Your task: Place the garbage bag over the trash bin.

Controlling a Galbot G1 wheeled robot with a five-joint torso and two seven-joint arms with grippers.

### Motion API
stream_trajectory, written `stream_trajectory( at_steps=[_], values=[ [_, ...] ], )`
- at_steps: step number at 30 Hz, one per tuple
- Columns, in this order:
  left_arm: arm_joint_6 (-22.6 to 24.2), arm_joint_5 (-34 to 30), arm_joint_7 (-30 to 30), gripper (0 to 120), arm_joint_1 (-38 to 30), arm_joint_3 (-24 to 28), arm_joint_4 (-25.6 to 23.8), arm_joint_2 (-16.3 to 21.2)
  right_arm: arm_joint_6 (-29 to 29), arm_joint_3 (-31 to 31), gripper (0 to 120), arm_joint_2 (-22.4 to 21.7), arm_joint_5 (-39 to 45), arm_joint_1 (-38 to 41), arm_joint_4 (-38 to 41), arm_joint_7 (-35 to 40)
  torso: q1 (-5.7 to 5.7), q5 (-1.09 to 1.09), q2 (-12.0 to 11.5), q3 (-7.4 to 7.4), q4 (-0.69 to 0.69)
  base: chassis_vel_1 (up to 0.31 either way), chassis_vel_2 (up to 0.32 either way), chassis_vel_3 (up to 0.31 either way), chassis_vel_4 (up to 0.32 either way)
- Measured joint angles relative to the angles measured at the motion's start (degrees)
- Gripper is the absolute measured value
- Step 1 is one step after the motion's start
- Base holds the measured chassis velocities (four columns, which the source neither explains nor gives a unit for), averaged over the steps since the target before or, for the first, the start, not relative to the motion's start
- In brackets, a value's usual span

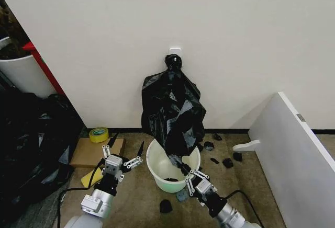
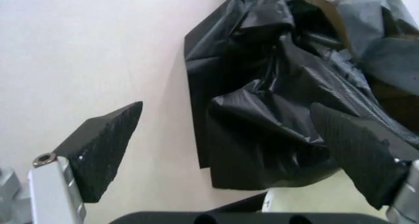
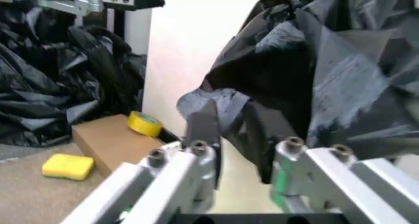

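Head view: the garbage bag (image 1: 174, 114) hangs against the far wall, its lower end drooping into the trash bin (image 1: 157, 173) on the floor. The right gripper (image 1: 184, 168) sits over the bin's near right rim, its fingers apparently pinched on the bag's lower edge. The left gripper (image 1: 124, 149) hovers left of the bin, fingers spread wide, holding nothing.
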Motion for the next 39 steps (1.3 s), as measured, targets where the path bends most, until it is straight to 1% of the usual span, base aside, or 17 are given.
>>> stream_trajectory(
  at_steps=[2, 6, 7, 10, 13, 14, 15, 17, 18, 19, 20, 21, 24, 27, 28, 34, 39],
  values=[
    [0.1, -0.4, -0.4, 100, 0.0, -0.1, 0.6, -1.4, -0.3, 1.4, 25, -0.3, -0.1, -1.7, 1.2, 0.8, 0.00, 0.00, 0.0, 0.00, 0.00, 0.000, 0.000, 0.000, 0.000],
    [0.1, -0.7, -0.7, 100, 0.0, -0.5, 1.1, -2.3, -1.2, 4.0, 43, -1.0, 1.0, -4.6, 4.1, 1.4, 0.00, -0.01, 0.0, 0.00, -0.01, 0.000, 0.000, 0.000, 0.000],
    [0.1, -0.7, -0.7, 100, 0.0, -0.5, 1.1, -2.3, -1.2, 4.0, 43, -1.0, 1.0, -4.6, 4.1, 1.4, 0.00, -0.01, 0.0, 0.00, -0.01, 0.000, 0.000, 0.000, 0.000],
    [0.1, -0.9, -1.0, 100, 0.1, -0.7, 1.2, -2.6, -2.6, 5.2, 54, -1.7, 1.5, -5.4, 6.1, 2.2, 0.00, -0.01, 0.0, 0.00, -0.01, 0.000, 0.000, 0.000, 0.000],
    [0.2, -1.1, -1.2, 100, 0.4, -0.8, 1.2, -2.8, -6.5, 3.7, 66, -2.2, 2.1, -3.1, 7.2, 5.2, 0.00, -0.01, 0.0, 0.00, -0.01, 0.000, 0.000, 0.000, 0.000],
    [0.2, -1.1, -1.2, 100, 0.4, -0.8, 1.2, -2.8, -6.5, 3.7, 66, -2.2, 2.1, -3.1, 7.2, 5.2, 0.00, -0.01, 0.0, 0.00, -0.01, 0.000, 0.000, 0.000, 0.000],
    [0.2, -1.1, -1.2, 100, 0.5, -0.9, 1.1, -2.8, -7.8, 2.7, 71, -2.4, 2.2, -1.6, 7.1, 6.3, 0.00, 0.00, 0.0, 0.00, -0.02, 0.000, 0.000, 0.000, 0.000],
    [0.2, -1.1, -1.3, 100, 0.9, -1.1, 0.9, -3.0, -10.2, 0.6, 79, -2.9, 2.4, 1.9, 6.8, 8.5, 0.00, 0.01, 0.0, 0.00, 0.02, 0.000, 0.000, 0.000, 0.000],
    [0.3, -1.1, -1.3, 100, 1.2, -1.2, 0.6, -3.2, -12.0, -0.9, 86, -3.3, 3.0, 4.1, 6.6, 9.5, 0.00, 0.00, 0.0, 0.00, 0.01, 0.000, 0.000, 0.000, 0.000],
    [0.3, -1.1, -1.4, 100, 1.4, -1.3, 0.5, -3.4, -13.0, -2.0, 88, -3.5, 3.7, 5.5, 6.5, 9.9, 0.00, 0.00, 0.0, 0.00, 0.02, 0.000, 0.000, 0.000, 0.000],
    [0.4, -1.0, -1.4, 100, 1.7, -1.4, 0.3, -3.5, -14.0, -3.4, 93, -3.9, 4.7, 7.1, 6.4, 10.1, 0.00, 0.01, 0.0, 0.00, 0.01, 0.000, 0.000, 0.000, 0.000],
    [0.4, -1.0, -1.4, 100, 1.7, -1.4, 0.3, -3.5, -14.0, -3.4, 93, -3.9, 4.7, 7.1, 6.4, 10.1, 0.00, 0.01, 0.0, 0.00, 0.01, 0.000, 0.000, 0.000, 0.000],
    [0.4, -0.6, -1.6, 100, 2.5, -2.0, -0.2, -3.9, -17.0, -8.5, 100, -4.6, 7.6, 11.6, 6.0, 10.1, 0.00, -0.01, 0.0, 0.00, 0.00, 0.000, 0.000, 0.000, 0.000],
    [0.3, -0.5, -1.7, 100, 3.3, -2.7, -0.8, -4.0, -18.9, -13.0, 100, -4.5, 7.7, 16.0, 3.8, 10.3, 0.00, -0.01, 0.0, 0.00, 0.00, 0.000, 0.000, 0.000, 0.000],
    [0.3, -0.5, -1.7, 100, 3.3, -2.7, -0.8, -4.0, -18.9, -13.0, 100, -4.5, 7.7, 16.0, 3.8, 10.3, 0.00, -0.01, 0.0, 0.00, 0.00, 0.000, 0.000, 0.000, 0.000],
    [-0.8, 0.5, -1.8, 100, 4.9, -3.5, -1.4, -3.9, -22.5, -18.4, 100, -2.4, 7.8, 23.9, -1.7, 12.8, 0.00, -0.01, 0.0, 0.00, 0.00, 0.000, 0.000, 0.000, 0.000],
    [-1.9, 0.9, -1.9, 100, 6.0, -3.9, -1.8, -3.6, -24.9, -20.7, 99, -1.2, 7.6, 28.5, -5.3, 15.0, 0.00, 0.00, 0.0, 0.00, 0.00, 0.000, 0.000, 0.000, 0.000]
  ],
)
